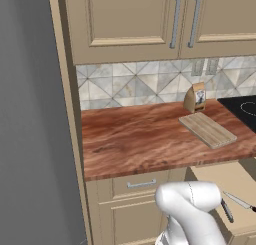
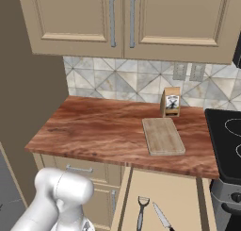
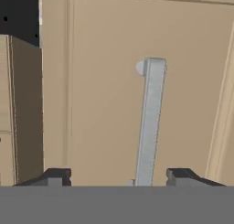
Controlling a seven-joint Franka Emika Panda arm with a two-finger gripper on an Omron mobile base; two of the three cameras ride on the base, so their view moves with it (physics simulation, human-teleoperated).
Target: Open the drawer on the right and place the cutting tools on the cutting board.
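The drawer [image 1: 220, 181] [image 2: 160, 187] on the right stands pulled out below the counter, showing its tan inside. Two cutting tools lie in it: one with a black handle [image 1: 226, 210] [image 2: 140, 212], and a slim knife [image 1: 239, 201] [image 2: 162, 217] beside it. The cutting board [image 1: 207, 129] [image 2: 163, 136] lies bare on the reddish counter above. In the hand view my gripper [image 3: 119, 177] is open, its fingertips [image 3: 57, 176] standing either side of a silver bar handle [image 3: 150, 122] on a beige front, apart from it.
A brown paper bag [image 1: 195, 97] [image 2: 171, 102] stands behind the board against the tiled wall. A black stove top [image 1: 242, 109] [image 2: 226, 140] lies to the right. A narrower drawer front with a short handle [image 1: 141, 184] [image 2: 79, 169] is to the left. Wall cabinets hang above.
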